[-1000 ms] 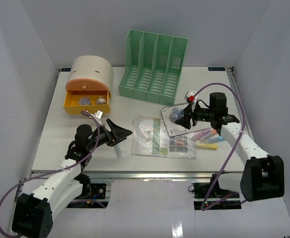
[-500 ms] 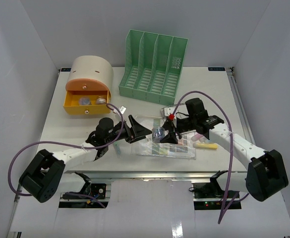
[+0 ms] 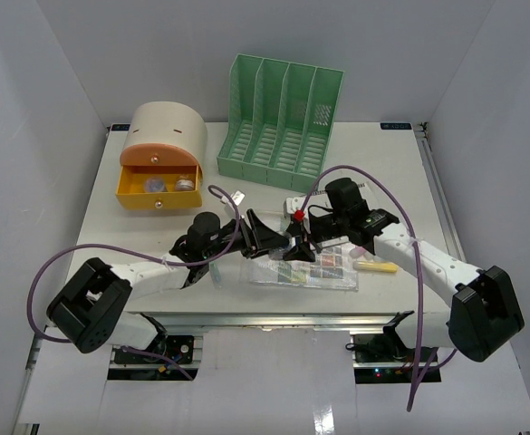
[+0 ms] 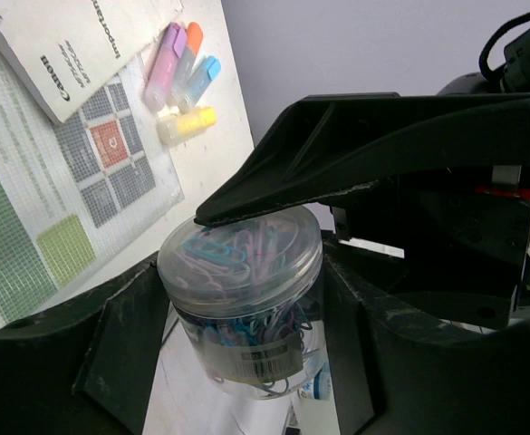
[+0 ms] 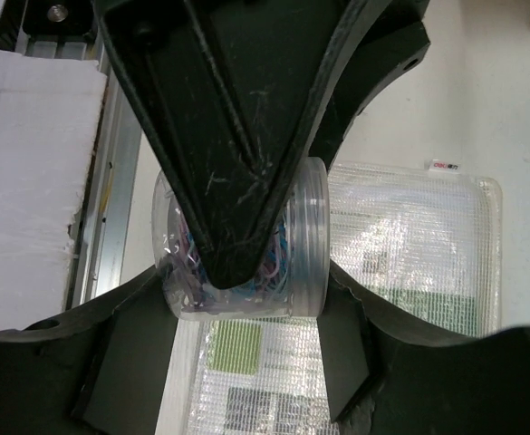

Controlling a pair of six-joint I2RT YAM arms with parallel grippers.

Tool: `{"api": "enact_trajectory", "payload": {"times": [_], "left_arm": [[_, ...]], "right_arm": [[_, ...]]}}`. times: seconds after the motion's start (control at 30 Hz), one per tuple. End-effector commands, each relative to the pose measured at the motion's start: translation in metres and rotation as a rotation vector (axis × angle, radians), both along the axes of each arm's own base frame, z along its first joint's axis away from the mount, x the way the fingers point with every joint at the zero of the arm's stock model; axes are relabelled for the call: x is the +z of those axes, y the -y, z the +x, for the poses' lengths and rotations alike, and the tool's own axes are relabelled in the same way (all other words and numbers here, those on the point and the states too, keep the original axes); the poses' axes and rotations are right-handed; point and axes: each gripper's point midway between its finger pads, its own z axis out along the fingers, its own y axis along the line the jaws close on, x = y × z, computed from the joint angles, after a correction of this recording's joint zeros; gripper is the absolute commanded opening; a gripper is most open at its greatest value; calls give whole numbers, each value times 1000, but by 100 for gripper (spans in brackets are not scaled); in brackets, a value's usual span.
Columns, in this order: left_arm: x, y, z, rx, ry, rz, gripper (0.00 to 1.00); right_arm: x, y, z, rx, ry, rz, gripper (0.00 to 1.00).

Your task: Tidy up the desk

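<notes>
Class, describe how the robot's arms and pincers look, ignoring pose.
The left arm and right arm have white rounded links with chunky black joints. The left pincer and right pincer are matte black, each with two scuffed wedge-shaped fingers. A purple cable loops along each arm. A small red mark sits by the right pincer.

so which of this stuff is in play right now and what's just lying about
in play: paper clip jar, left gripper, right gripper, desk
lying about: highlighters, booklet, mesh pouch, file rack, drawer box
</notes>
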Motion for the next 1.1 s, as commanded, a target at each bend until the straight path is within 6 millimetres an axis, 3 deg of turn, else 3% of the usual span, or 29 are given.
{"api": "enact_trajectory", "payload": {"times": [0.0,0.07,0.2,0.27,0.37,0.43,0.5,0.57,0.67,0.83,0.97,1.07], "left_arm": [[22,7,-6,-46,52,-66,48],[22,7,-7,-47,50,-69,39],[24,4,-7,-30,57,-49,15],[25,0,-1,4,84,-15,7],[24,-14,9,83,137,123,0],[16,-34,19,178,154,251,0],[23,-59,36,308,189,362,0],[17,-88,38,379,184,506,0],[39,-131,54,533,228,645,0],[77,-226,85,796,236,890,0],[81,-280,108,905,198,1009,0],[80,-304,127,940,169,1042,0]], "right_arm": [[24,-10,24,-62,84,39,24],[23,-9,27,-77,86,32,32],[21,-6,24,-68,98,25,75],[22,-4,20,-47,115,22,86],[23,5,22,-54,142,12,95],[28,14,25,-71,158,28,97],[35,23,26,-87,168,50,98],[30,36,29,-119,149,55,98],[19,49,25,-140,115,59,98],[-3,73,20,-191,41,99,98],[-5,85,26,-240,27,108,98],[-11,88,24,-241,5,109,98]]}}
